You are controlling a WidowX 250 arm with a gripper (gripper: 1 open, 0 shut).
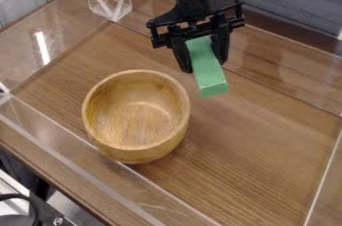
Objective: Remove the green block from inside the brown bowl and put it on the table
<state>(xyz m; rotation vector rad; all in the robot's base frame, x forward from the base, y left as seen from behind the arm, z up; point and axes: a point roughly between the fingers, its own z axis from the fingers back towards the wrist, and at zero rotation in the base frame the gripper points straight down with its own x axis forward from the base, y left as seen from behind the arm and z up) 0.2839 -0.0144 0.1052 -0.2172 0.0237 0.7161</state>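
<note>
Black metal arm, cut off at the top edge of the picture, so only its lower part and the gripper [198, 50] show. The upper end of the green block [207, 69] is hidden between the black fingers, and exactly where they press on it is hard to make out. Whether the block's lower end hangs above the table [267, 160] or touches it cannot be told from this one view.

The green block is a flat, plain bright green bar, tilted, with its lower end slanting down and to the right below the gripper. It is outside the brown bowl [136, 115].

The gripper points almost straight down, its two fingers clamped on the upper part of the block. The bowl, round, light wood with thick walls and visible grain, sits on the table below and to the left of the gripper, apart from it, with nothing inside. Clear plastic walls [80, 185] edge the wood-grain tabletop; a small clear stand [110, 2] sits up and to the left of the gripper.
</note>
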